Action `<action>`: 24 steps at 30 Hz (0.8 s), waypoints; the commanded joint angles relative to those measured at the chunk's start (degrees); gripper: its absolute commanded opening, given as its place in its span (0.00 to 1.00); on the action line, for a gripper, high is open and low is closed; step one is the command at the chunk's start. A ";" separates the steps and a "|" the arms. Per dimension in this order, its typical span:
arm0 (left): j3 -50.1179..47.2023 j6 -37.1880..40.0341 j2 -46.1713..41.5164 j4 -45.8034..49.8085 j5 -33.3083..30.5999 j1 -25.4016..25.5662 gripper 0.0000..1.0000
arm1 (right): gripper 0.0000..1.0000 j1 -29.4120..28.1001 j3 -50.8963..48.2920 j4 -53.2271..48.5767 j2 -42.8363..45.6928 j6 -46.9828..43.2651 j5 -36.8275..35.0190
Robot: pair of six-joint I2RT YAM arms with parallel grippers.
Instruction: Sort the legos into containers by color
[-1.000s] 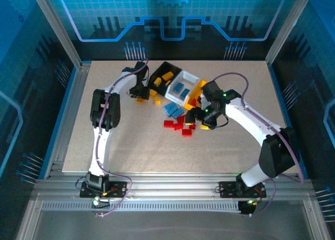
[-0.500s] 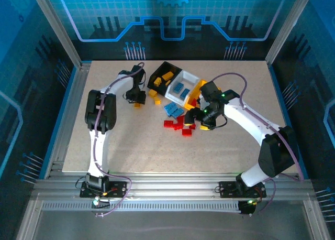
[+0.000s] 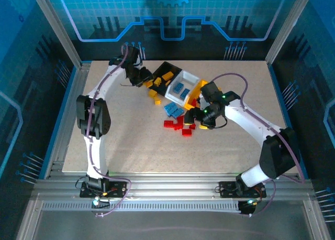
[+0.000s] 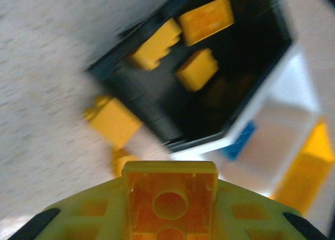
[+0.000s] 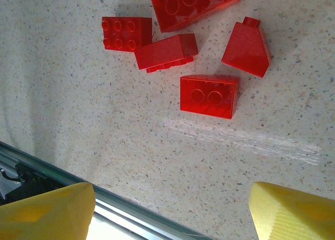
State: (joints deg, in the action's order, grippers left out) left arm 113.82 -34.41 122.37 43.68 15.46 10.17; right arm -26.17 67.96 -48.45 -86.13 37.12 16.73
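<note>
So the left claw (image 4: 170, 214) is clamped tight on an orange-yellow brick (image 4: 170, 182) just short of the black bin (image 4: 246, 67). I'd carry it past the near rim, centre it, then let go so nothing bounces into the white bin (image 4: 277, 124) next door. Pose-wise, the right claw (image 3: 196, 117) hangs wide open and empty over the red bricks (image 3: 178, 126) mid-frame, and the left arm (image 3: 99, 90) is stretched far out to the upper left.
</note>
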 commanded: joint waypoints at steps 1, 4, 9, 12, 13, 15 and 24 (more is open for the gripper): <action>4.87 -10.18 5.07 -5.84 7.61 0.01 0.29 | 0.79 0.91 -1.46 0.16 3.38 0.14 0.11; 9.29 -13.48 9.47 -8.88 9.78 0.52 0.30 | 0.79 2.02 -2.51 -0.31 5.17 0.05 -0.17; 18.25 -16.12 17.20 -9.69 11.65 1.43 0.31 | 0.79 3.80 -4.23 -0.94 7.27 0.10 -0.10; 18.89 -18.72 19.36 -12.30 12.53 1.51 0.36 | 0.79 4.33 -4.38 -1.39 7.45 -0.21 -0.11; 18.83 -19.11 19.69 -12.84 12.65 1.54 0.39 | 0.79 4.38 -4.41 -1.37 7.42 -0.21 -0.08; 18.89 -19.48 20.06 -13.47 12.49 1.56 0.44 | 0.79 4.55 -4.45 -1.39 7.28 -0.30 0.18; 19.90 -13.35 17.41 -5.24 10.68 1.45 0.64 | 0.79 4.97 -4.12 -0.16 5.72 -1.04 1.60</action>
State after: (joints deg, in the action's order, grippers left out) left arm 131.98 -51.16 142.76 33.47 26.00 11.64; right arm -22.00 64.05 -48.45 -79.96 37.06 17.02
